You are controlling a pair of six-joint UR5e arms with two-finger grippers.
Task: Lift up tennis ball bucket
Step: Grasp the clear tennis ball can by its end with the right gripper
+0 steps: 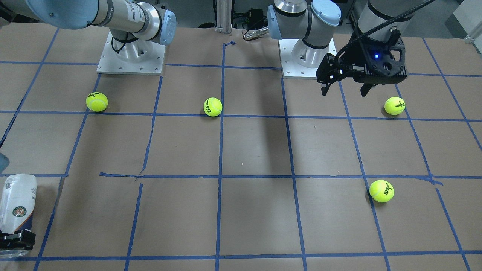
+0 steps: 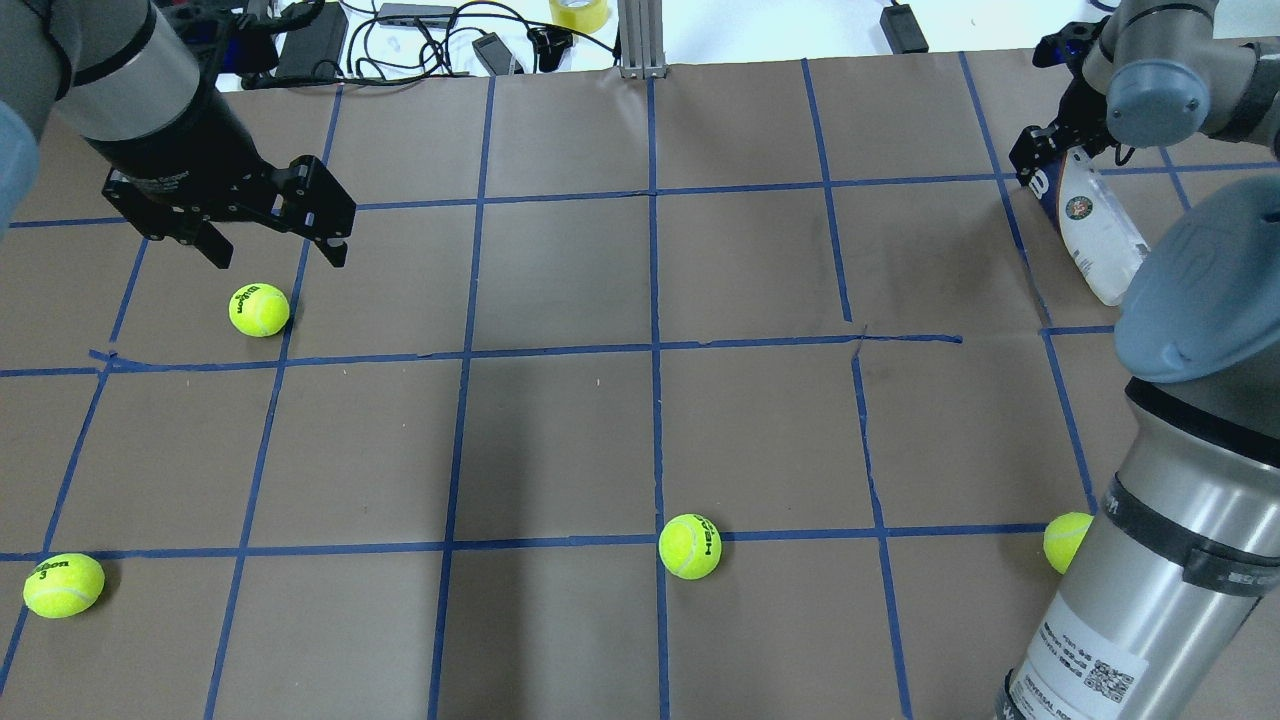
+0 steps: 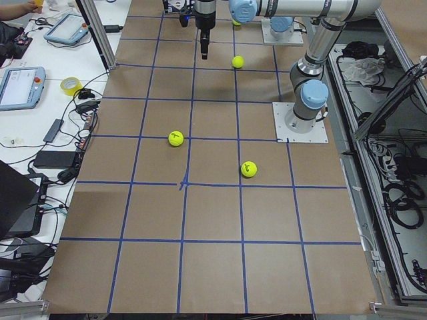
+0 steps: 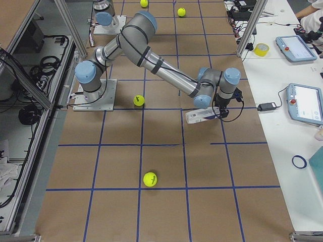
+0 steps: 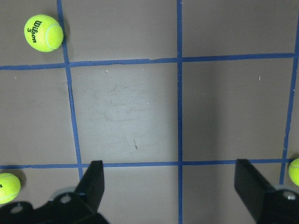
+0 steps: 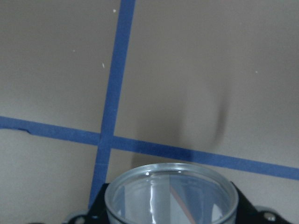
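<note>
Judging from how things lie, the grasp is made and the lift is at most partly done. The right end effector [image 1: 17, 240] is clenched around 1 end of the tennis ball bucket [image 1: 17, 203], out at the worktop's [image 1: 256, 150] edge on the robot's right side, well apart from the robot's base.

The bucket is held tilted rather than upright. In the overhead view its body slants from the fingers back toward the robot. The right wrist view looks past its clear round rim to the brown paper and blue tape beyond. A soft shadow lies on the worktop just beside it, which suggests it is off the surface. No view shows a clean gap beneath it, so I cannot tell whether its low end touches.

The left end effector [image 1: 343, 91] hangs released, jaws wide apart, over bare worktop near 1 tennis ball [image 1: 394, 105]. It holds nothing and takes no part. All 4 balls lie scattered, apart from the bucket.

What is left, as I judge it, is to raise the bucket plainly clear of the worktop with the grip kept firm. A smooth clear cylinder held by 1 end may slip or swing.
</note>
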